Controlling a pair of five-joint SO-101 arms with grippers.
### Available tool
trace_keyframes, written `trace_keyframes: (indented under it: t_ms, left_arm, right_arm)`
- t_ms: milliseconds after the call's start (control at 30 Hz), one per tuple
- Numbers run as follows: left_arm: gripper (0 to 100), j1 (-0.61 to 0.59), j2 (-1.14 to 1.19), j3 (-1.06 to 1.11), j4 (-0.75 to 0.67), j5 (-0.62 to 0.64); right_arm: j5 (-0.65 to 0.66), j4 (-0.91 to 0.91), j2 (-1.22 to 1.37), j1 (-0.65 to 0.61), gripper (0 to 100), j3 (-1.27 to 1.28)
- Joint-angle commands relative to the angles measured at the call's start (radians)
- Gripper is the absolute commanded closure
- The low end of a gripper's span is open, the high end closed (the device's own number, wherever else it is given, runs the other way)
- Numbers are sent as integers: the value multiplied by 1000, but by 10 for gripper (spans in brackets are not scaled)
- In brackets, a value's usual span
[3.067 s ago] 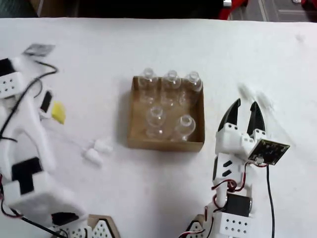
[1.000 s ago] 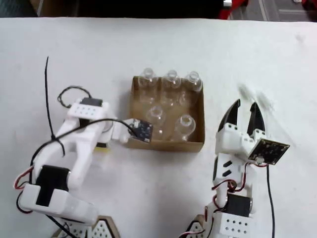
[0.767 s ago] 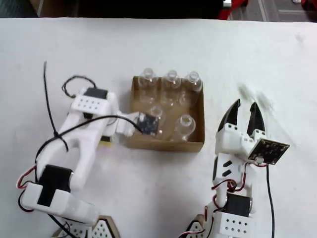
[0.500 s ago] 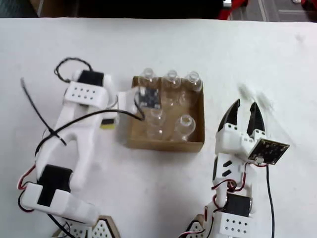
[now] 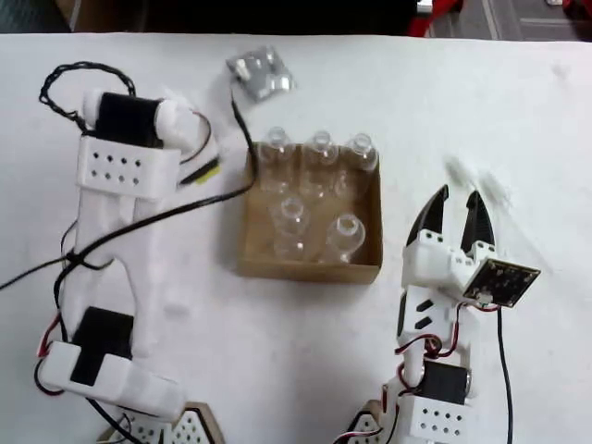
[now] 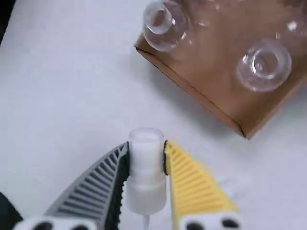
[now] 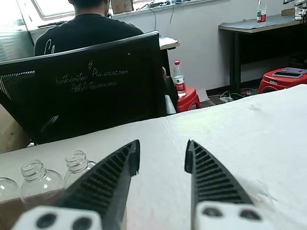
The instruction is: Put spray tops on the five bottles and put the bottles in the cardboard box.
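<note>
Swinging up from the near-left corner of the cardboard box point(image 5: 305, 271), the left arm point(image 5: 116, 185) has made the one big move on the white tabletop point(image 5: 305, 370). A second ago it was bent low beside that corner. Now it lies stretched along the box's left side, with its wrist past the far-left corner.

The box itself has not shifted. The right claw point(image 5: 455, 205) has not stirred in any frame: it rests on the tabletop just right of the box, jaws parted and holding nothing.

All five bottles point(image 5: 344, 236) stand in the box as before, three along the far wall and two nearer, every neck bare. They are already in the box, so what remains of the task is the capping.

The left wrist view shows what the swing was for. The left claw point(image 6: 146, 145) is clamped on a white spray top point(image 6: 145, 182), held upright between the grey and yellow fingers, over bare tabletop just outside the box's corner. The nearest bottle mouth is close by but not yet under the top. The carry looks done, and lining the top up over a neck comes next.

Two faint pale shapes right of the box may be more loose tops point(image 5: 474, 180).
</note>
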Motion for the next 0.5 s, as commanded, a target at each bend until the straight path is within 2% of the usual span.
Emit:
trace_keyframes:
  t_ms: [0, 133, 267, 367, 467]
  left_arm:
    - [980, 58, -137, -133, 3, 302]
    - [980, 133, -226, -161, -51, 522]
    - [980, 148, -262, -161, -147, 724]
    - [980, 145, -262, -161, -176, 824]
    - [980, 143, -262, -161, -181, 870]
  right_arm:
    - [11, 4, -1, -10, 865, 8]
    - [11, 4, -1, -10, 865, 8]
    - [11, 4, -1, -10, 865, 8]
    - [11, 4, -1, -10, 865, 8]
    - [11, 4, -1, -10, 865, 8]
